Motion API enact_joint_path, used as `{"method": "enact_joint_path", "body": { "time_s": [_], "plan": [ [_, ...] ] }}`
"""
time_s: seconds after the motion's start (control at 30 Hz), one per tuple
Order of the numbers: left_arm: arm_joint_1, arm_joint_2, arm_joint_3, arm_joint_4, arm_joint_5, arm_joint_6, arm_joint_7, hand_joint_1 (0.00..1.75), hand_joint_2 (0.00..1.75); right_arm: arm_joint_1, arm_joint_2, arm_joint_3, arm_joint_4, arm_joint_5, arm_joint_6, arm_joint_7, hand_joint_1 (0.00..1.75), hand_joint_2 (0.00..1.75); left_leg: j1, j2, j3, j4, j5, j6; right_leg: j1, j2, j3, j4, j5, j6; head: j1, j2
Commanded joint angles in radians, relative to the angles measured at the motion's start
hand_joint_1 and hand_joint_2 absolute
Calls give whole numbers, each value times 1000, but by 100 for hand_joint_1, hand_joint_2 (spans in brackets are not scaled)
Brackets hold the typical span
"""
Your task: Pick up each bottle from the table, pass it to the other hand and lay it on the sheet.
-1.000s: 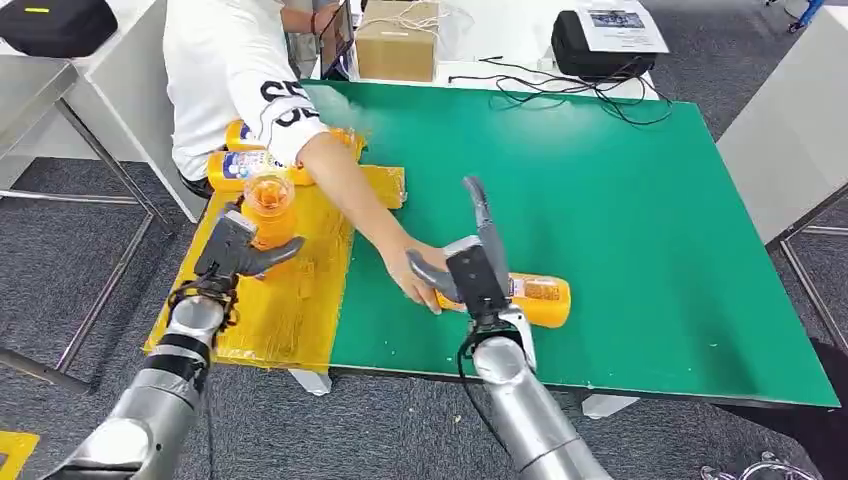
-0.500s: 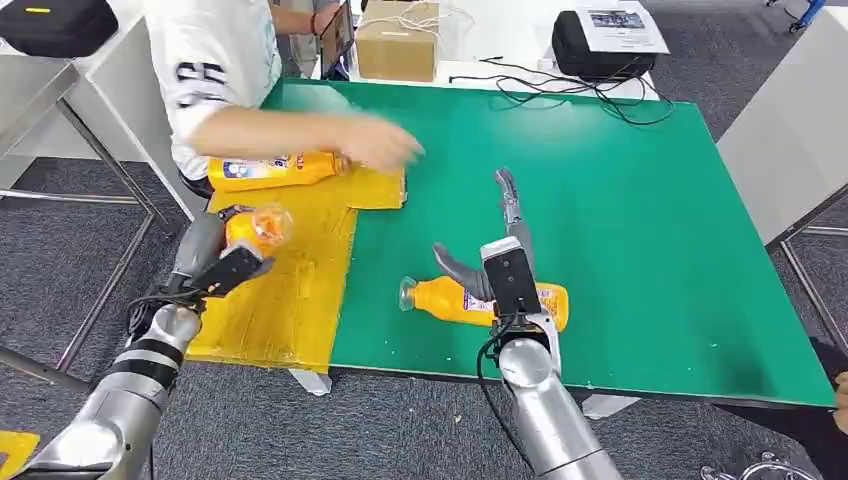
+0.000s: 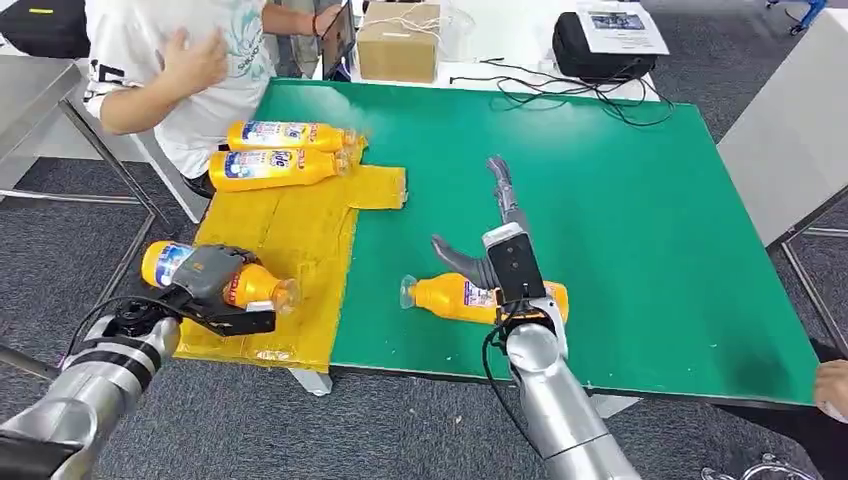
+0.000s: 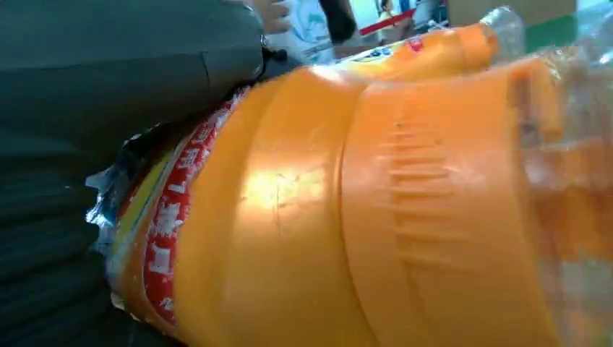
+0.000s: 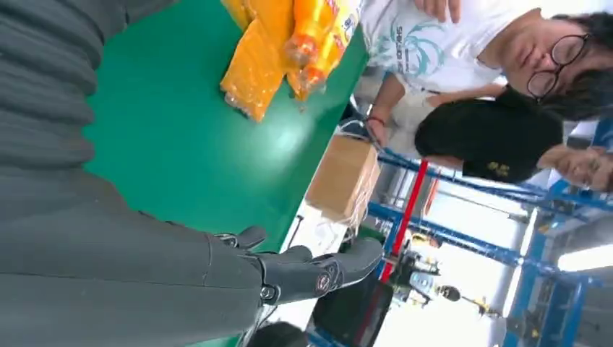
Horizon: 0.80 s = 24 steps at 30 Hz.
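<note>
A: Fingers first. Left hand [image 3: 215,290] has its fingers wrapped round a bottle [image 3: 205,275], lying on its side at the near outer edge of the yellow sheet [image 3: 300,235], cap pointing toward the green. Left wrist view confirms the grip: bottle pressed right against the palm.

B: Right hand [image 3: 495,245]?

A: Fingers spread wide, holding nothing. It hangs over the bottle on the worktop [image 3: 475,298], which lies on its side on the green worktop [image 3: 620,200], just beside the sheet's edge. Fingers point away, thumb out to the side; the palm is well clear of it.

B: Others?

A: Two laid bottles [image 3: 285,150] side by side at the far end of the sheet. Person [image 3: 180,70] stands beyond that corner, hand raised, well clear.

B: Risks?

A: Held bottle sits near the sheet's outer edge and partly past it, as far as I can judge. Let go there and it could roll off the worktop; round body, nothing blocking it. Right side: closing on a lying bottle from above could squirt it sideways if the fingers land off-centre. Also the person may reach back in.
</note>
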Motion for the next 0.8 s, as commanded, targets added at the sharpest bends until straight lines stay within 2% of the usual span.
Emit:
{"method": "enact_joint_path", "body": {
  "time_s": [0.03,0.37,0.4,0.43,0.8],
  "plan": [
    [-55,9,-132,132,-33,-16,18,175,175,-66,-15,32,94,-5,9,-7,0,175,0,2,5,0,-2,-1,0,2,4,0,-2,-1,0,0],
    [-50,-10,-164,145,-50,13,16,175,175,-80,-11,49,116,-1,22,-9,0,175,0,2,8,-1,-1,-2,0,2,6,1,-1,-1,0,0],
    [-45,-12,-168,142,-52,26,18,51,175,-81,-11,50,119,0,25,-9,0,175,0,1,7,-1,-1,-2,0,2,5,2,-1,-1,0,0],
    [-40,-15,-171,139,-55,38,20,0,175,-82,-11,51,123,1,26,-9,0,175,0,2,9,-1,-2,-2,0,2,7,2,-2,-2,0,0],
    [-27,-25,-183,130,-33,65,-10,0,175,-99,-15,54,162,14,47,0,0,175,0,-1,9,-1,0,-3,0,1,8,2,-2,-2,0,0]
  ]
}}
